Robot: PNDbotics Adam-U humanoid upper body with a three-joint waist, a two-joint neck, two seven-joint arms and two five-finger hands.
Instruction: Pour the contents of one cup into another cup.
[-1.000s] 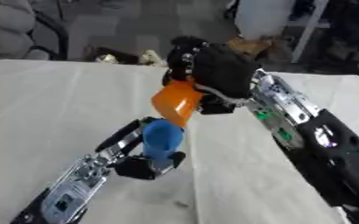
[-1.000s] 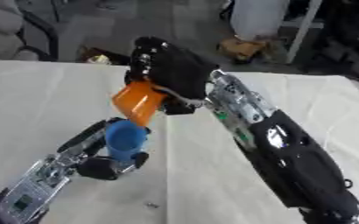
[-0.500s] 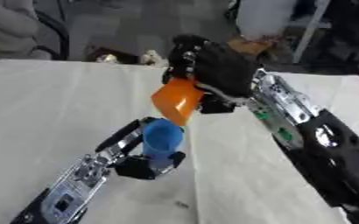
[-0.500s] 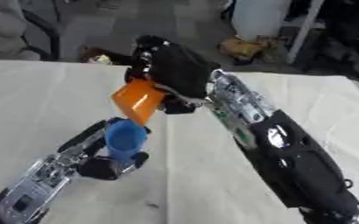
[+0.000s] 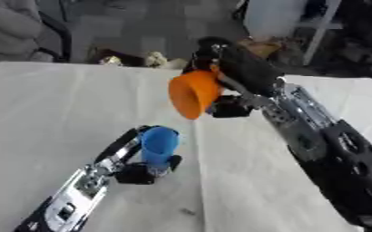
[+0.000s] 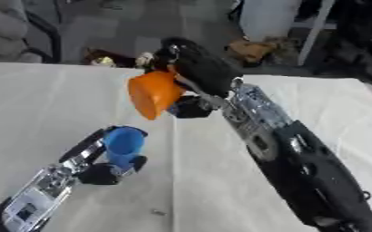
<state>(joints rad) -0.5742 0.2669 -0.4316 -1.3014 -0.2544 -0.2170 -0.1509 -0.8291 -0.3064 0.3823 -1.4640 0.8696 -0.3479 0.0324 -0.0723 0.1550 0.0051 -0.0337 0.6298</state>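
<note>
Right hand (image 5: 235, 72) is gripping the orange cup (image 5: 192, 94) with its fingers wrapped round it, tipping it on its side so the mouth is facing left and down. Just below it, the left hand (image 5: 138, 166) is clamping the blue cup (image 5: 159, 143), held upright above the white table (image 5: 38, 118).

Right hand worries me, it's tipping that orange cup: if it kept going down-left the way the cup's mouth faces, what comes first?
Probably the blue cup in the left hand, below the orange cup; depth is unclear.
</note>
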